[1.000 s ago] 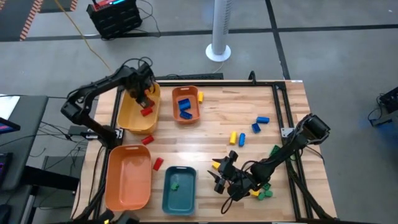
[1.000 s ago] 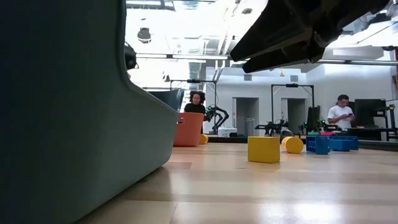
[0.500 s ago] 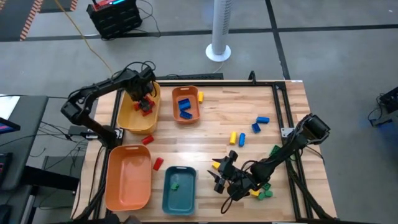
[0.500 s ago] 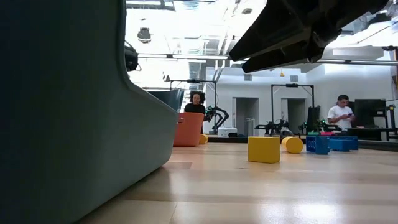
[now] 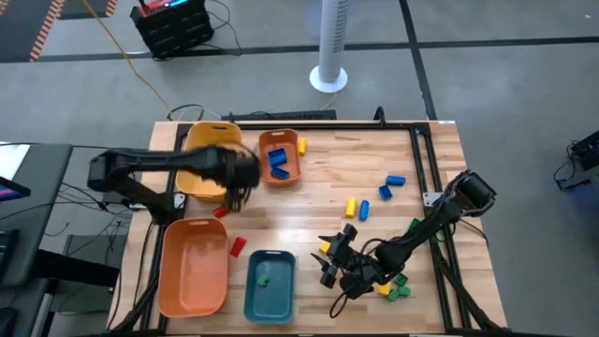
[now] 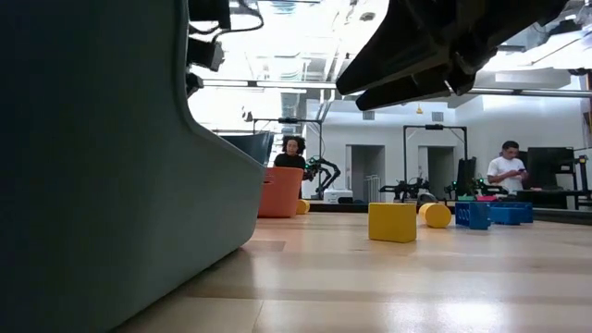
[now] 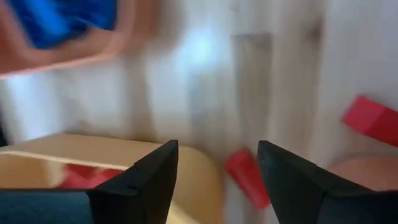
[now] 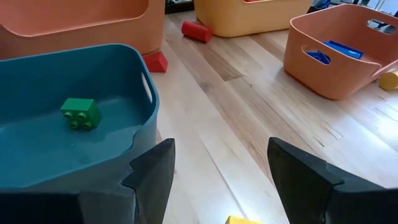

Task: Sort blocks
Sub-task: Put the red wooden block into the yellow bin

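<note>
Small bricks lie scattered on the wooden table: red ones (image 5: 222, 212) (image 5: 238, 246), yellow ones (image 5: 351, 206), blue ones (image 5: 386, 190) and green ones (image 5: 400, 290). One green brick (image 8: 81, 112) sits in the teal tray (image 5: 270, 292), blue bricks (image 5: 277, 159) in the small orange tray, and red bricks (image 7: 78, 177) in the yellow tray (image 5: 208, 145). My left gripper (image 7: 217, 152) is open and empty, blurred, over the table beside the yellow tray, above a red brick (image 7: 245, 177). My right gripper (image 8: 221, 180) hovers open and empty just right of the teal tray.
A large orange tray (image 5: 192, 267) stands at the near left corner, next to the teal tray. A black frame rail (image 5: 426, 178) runs along the table's right side. Bare wood lies in the table's middle. People stand in the room beyond the table in the low view.
My left gripper has swung quickly out from over the yellow tray, toward the near edge and to the right, and now hangs over the table between the yellow tray and the small orange tray. My right arm has barely shifted.
</note>
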